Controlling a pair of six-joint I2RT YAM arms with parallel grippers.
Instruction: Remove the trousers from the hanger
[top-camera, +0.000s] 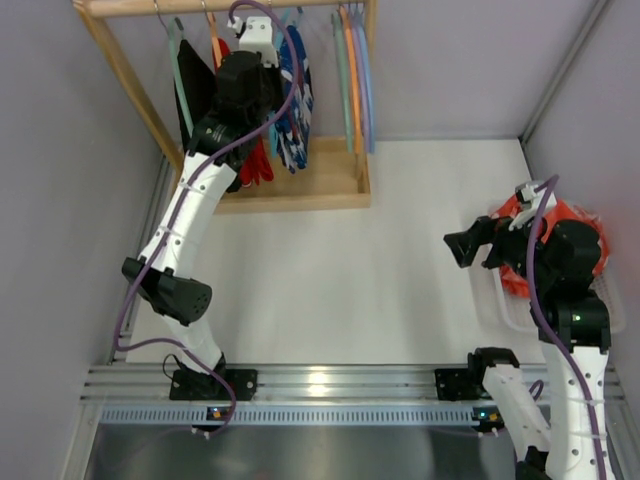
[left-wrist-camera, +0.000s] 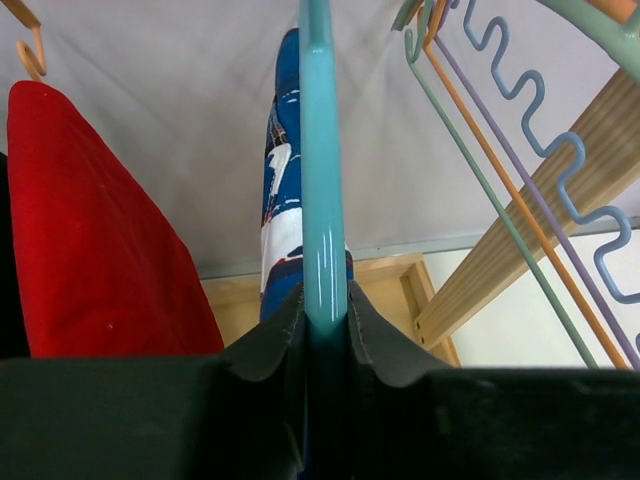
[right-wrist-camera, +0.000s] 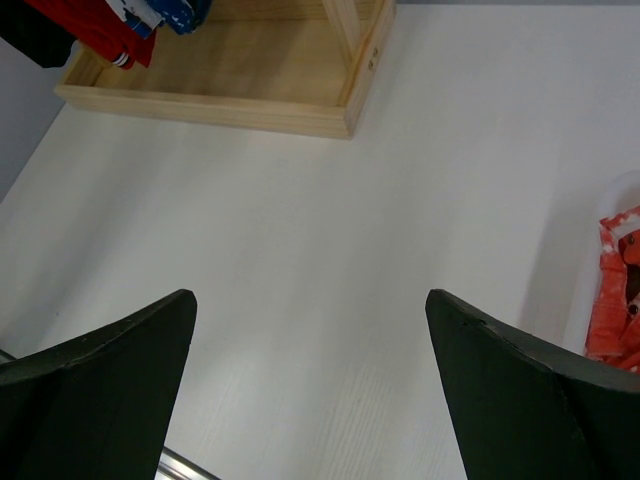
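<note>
Table (top-camera: 400, 250), clothes bin (top-camera: 497, 308), trousers (top-camera: 297, 110) on hanger (left-wrist-camera: 322, 200)

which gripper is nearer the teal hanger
Left. The left gripper is shut on the teal hanger at the wooden rack; the right gripper hangs open over the table, well away from it.
</note>
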